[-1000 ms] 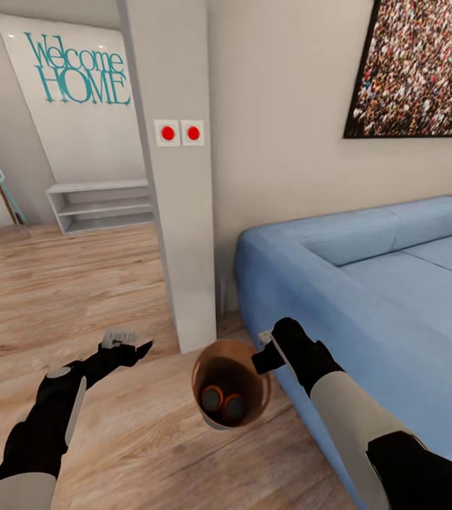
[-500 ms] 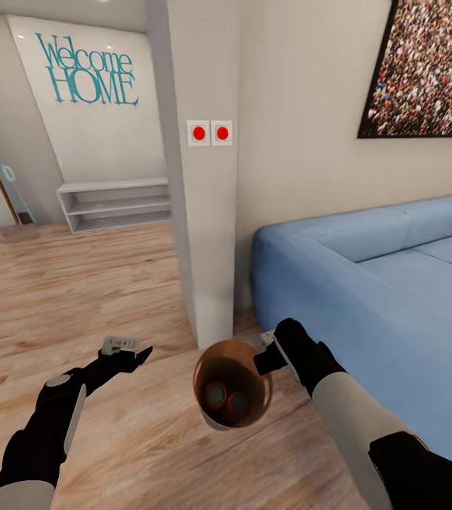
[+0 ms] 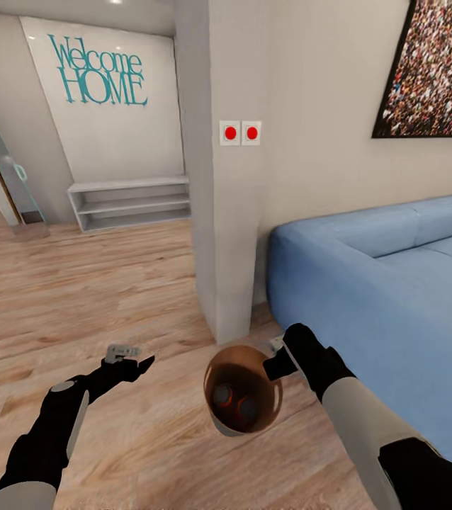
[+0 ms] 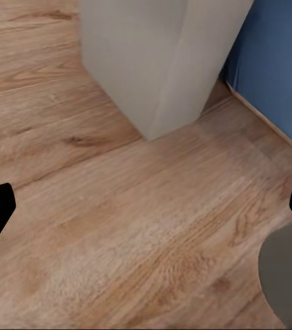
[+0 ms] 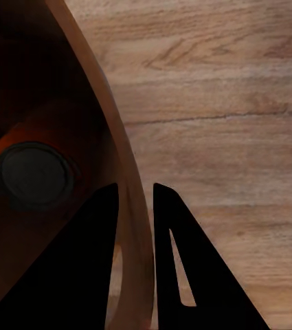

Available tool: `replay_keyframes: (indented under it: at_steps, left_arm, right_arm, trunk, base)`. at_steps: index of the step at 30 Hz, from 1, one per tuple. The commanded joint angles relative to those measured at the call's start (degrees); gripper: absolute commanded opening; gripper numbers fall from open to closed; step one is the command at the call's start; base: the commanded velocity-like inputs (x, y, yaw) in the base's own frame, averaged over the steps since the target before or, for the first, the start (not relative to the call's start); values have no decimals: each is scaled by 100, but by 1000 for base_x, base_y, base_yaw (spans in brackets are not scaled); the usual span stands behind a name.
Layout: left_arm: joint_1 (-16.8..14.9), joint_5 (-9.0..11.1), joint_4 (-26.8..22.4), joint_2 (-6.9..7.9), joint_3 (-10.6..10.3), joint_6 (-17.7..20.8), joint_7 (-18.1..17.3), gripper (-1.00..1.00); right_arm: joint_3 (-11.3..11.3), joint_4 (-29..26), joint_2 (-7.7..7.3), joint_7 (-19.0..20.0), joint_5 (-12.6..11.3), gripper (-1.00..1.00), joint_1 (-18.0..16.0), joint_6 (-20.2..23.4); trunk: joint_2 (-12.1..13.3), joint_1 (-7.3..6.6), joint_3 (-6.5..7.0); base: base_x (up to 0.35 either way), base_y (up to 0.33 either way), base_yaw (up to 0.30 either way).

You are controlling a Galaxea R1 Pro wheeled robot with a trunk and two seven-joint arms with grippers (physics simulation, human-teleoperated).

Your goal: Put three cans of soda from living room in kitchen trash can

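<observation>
Copper-brown trash can (image 3: 243,397) hangs from my right gripper (image 3: 277,356), whose two fingers pinch its rim, one inside the wall and one outside, above the wood floor (image 3: 77,297) beside the blue sofa (image 3: 396,283). Two orange soda cans (image 3: 234,402) lie at its bottom. My left gripper (image 3: 128,358) is spread wide, grasping nothing, near the white column (image 3: 226,212).

teal "Welcome HOME" lettering (image 3: 100,71) on the white back wall (image 3: 123,138), no other readable text
</observation>
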Motion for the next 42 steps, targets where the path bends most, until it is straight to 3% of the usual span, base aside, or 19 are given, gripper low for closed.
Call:
replay_keyframes:
  at_steps: [1,7,11,14,18,21,24,32,35,42]
  left_arm:
    - [0,0,12,1,0,1,0,100]
    - [0,-7,185,64,0,5,-74,100]
    - [0,-12,494,102,0,-1,-202,100]
    - [0,-36,691,120,0,-43,-242,100]
    - [0,-55,895,144,-4,-92,-253,100]
    - [0,-59,992,155,-7,-107,-255,100]
    - [0,-59,1058,160,-8,-162,-255,100]
    - [0,-59,1091,162,-9,-233,-249,100]
    - [0,-34,1086,162,-9,-247,-223,100]
    - [0,-22,1077,153,-5,-379,-175,100]
  right_arm:
    - [-6,-4,-15,19,-134,-100,-1,17]
    - [7,-14,-186,39,-153,-100,42,11]
    - [13,-24,-328,267,-137,-100,147,-183]
    - [25,-27,-634,644,-127,-100,257,-278]
    - [43,-155,-928,849,-124,-100,417,-444]
    - [164,-316,-1110,1063,-120,-100,571,-558]
    - [369,-600,-1408,1444,-116,-100,729,-612]
    - [490,-1137,-1900,1930,-110,-100,1185,-644]
    - [494,-1182,-1988,1962,-112,-100,1247,-641]
    - [483,-1191,-2006,1956,-125,-100,1303,-625]
  trunk:
    - [0,0,1]
    - [0,0,1]
    - [0,0,1]
    - [0,0,1]
    - [0,0,1]
    - [0,0,1]
    - [0,0,1]
    - [0,0,1]
    - [0,0,1]
    - [200,-110,90]
  base:
    - [-103,307,0]
    - [-102,307,0]
    - [-103,307,0]
    - [-102,307,0]
    - [-102,307,0]
    - [-102,307,0]
    - [-102,307,0]
    - [-100,298,0]
    - [-37,111,0]
    - [-9,27,0]
